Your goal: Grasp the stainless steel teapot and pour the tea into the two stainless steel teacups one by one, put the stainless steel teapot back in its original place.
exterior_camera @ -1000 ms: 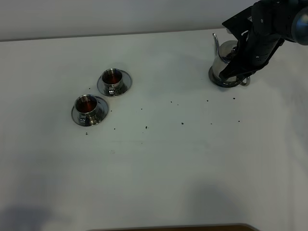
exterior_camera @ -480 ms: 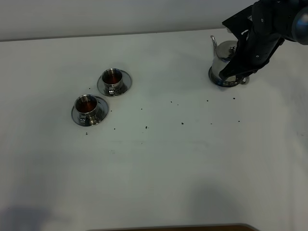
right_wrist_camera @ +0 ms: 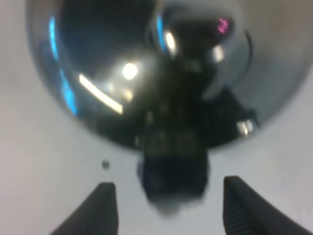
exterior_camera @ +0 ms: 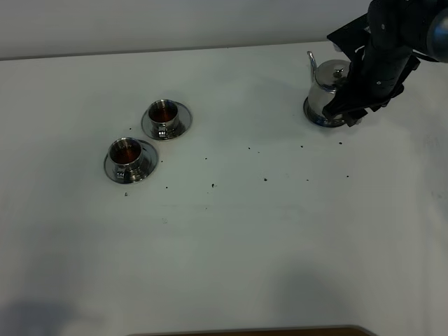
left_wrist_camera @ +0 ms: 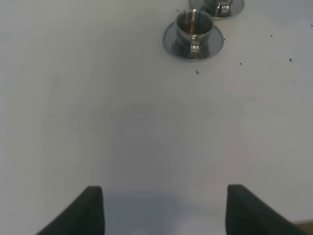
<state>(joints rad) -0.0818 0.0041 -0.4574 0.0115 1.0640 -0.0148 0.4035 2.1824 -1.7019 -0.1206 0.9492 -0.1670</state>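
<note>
Nearest the camera the white desk [exterior_camera: 231, 245] is mostly bare, with just a scatter of tiny dark specks [exterior_camera: 265, 179] around the middle. The left pincer [left_wrist_camera: 164, 208] hangs well above the desk, its two dark fingers spread well apart with nothing between them.

Further out, around 10 o'clock from the desk's centre, sit the two stainless steel teacups, each on its own round saucer. The nearer cup [exterior_camera: 127, 155] and the farther cup [exterior_camera: 164, 115] both have reddish-brown tea in them, and their saucers are just beside each other.

Way back at roughly 2 o'clock, the stainless steel teapot [exterior_camera: 325, 85] stands upright on the shiny round coaster disc [exterior_camera: 313, 114], thin spout pointing toward the far edge. The right pincer [exterior_camera: 348, 110] sits at the pot's handle side, and in the right wrist view its fingertips [right_wrist_camera: 105, 208] are apart, either side of the blurry dark handle, not clamping it.
</note>
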